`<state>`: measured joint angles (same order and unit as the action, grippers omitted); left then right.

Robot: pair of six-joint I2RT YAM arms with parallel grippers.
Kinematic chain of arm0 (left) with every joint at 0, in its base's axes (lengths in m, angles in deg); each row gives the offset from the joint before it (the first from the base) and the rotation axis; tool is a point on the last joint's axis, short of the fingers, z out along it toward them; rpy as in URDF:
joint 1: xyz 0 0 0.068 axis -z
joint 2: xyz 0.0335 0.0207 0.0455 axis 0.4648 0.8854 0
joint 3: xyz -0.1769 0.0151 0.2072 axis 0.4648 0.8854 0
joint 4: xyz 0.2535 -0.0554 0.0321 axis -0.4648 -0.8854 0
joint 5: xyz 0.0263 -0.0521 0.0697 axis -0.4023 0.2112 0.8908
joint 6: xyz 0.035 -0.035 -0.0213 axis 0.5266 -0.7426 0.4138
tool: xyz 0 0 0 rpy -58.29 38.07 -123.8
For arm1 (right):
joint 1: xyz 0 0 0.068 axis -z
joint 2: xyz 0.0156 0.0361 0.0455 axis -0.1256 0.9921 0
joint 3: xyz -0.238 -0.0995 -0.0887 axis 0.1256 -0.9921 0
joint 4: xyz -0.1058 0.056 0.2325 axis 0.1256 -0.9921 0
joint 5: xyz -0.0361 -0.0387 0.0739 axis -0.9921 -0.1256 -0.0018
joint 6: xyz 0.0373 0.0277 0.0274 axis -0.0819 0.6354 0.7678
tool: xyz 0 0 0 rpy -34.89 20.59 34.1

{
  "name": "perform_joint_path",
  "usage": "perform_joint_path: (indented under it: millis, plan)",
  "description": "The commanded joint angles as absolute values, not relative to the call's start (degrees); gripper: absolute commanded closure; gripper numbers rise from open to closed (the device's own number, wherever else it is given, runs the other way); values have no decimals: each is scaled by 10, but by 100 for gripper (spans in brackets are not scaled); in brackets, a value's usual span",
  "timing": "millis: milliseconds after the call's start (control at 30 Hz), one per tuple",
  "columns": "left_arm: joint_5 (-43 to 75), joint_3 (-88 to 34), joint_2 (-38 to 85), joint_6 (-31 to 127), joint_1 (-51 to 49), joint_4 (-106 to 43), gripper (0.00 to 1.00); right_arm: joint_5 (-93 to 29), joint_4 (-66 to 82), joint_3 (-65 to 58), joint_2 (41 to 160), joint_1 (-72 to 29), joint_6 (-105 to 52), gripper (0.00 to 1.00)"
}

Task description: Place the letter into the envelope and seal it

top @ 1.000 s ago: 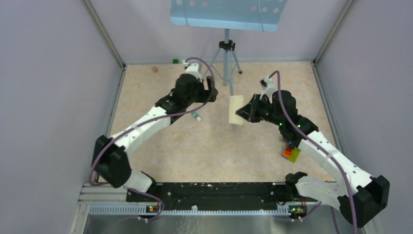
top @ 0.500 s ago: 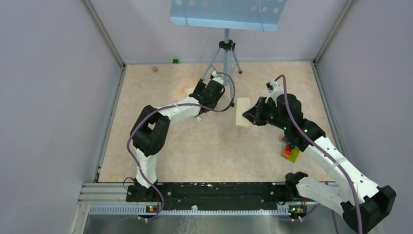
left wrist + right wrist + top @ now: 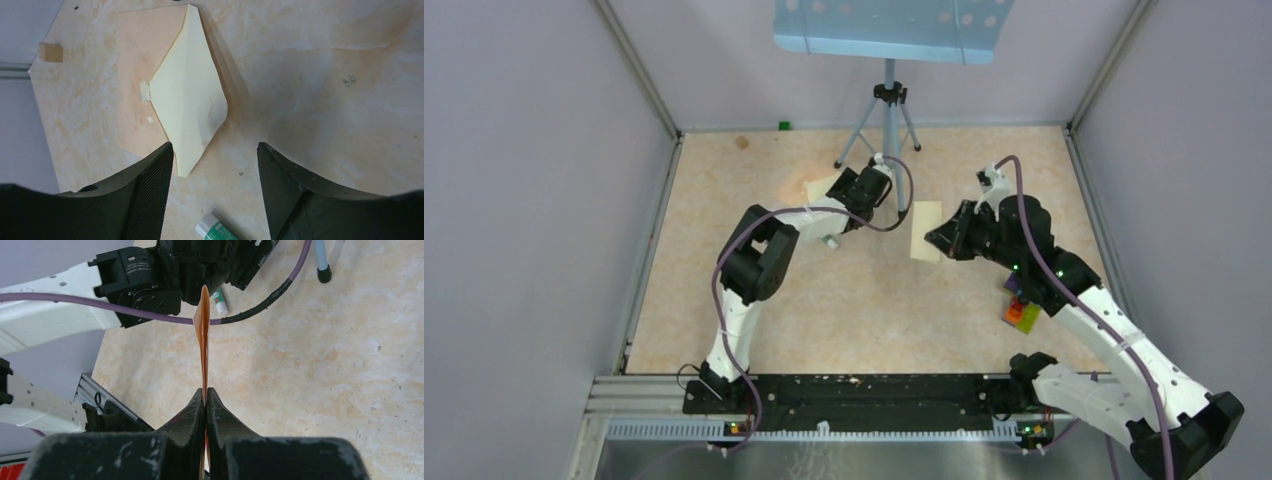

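The envelope [image 3: 135, 75] lies flat on the table, tan, with its cream-lined flap [image 3: 187, 100] folded open; the top view shows it at back centre-left [image 3: 822, 187]. My left gripper [image 3: 215, 147] hovers just beside the flap's tip, open, with nothing between its fingers; its wrist shows in the top view [image 3: 859, 188]. My right gripper [image 3: 205, 390] is shut on the letter [image 3: 202, 340], seen edge-on and held upright off the table. From above the letter [image 3: 924, 230] looks pale cream, a short way right of the left gripper, with my right gripper [image 3: 944, 238] at its right edge.
A green-and-white glue stick [image 3: 215, 230] lies on the table under my left gripper [image 3: 831, 241]. A tripod [image 3: 887, 110] carrying a blue perforated stand rises at the back. A small brown block [image 3: 742, 142] and a green item [image 3: 784, 125] sit near the back wall. A colourful object [image 3: 1022, 312] lies beside my right arm.
My left arm has lowered its gripper toward the table, its elbow folding up, and its jaws have narrowed somewhat. My right gripper has drifted slightly right with the letter.
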<state>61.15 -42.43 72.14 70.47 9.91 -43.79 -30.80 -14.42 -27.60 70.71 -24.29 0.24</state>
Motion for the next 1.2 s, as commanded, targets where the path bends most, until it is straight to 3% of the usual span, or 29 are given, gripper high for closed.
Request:
perform_joint_path:
  millis: [0,367,700,833,1167]
  plan:
    - [626,-451,741,748,86,-391,33,-310,-136,-241,694,-247,9,100]
    - [610,-482,783,754,62,-388,45,-315,-144,-234,691,-246,11,100]
    - [642,-480,782,748,47,-379,81,-315,-144,-234,691,-247,13,100]
    - [679,-471,749,734,34,-392,90,-314,-140,-237,691,-247,14,100]
    - [713,-465,656,541,13,-615,100,-307,-132,-253,689,-247,18,100]
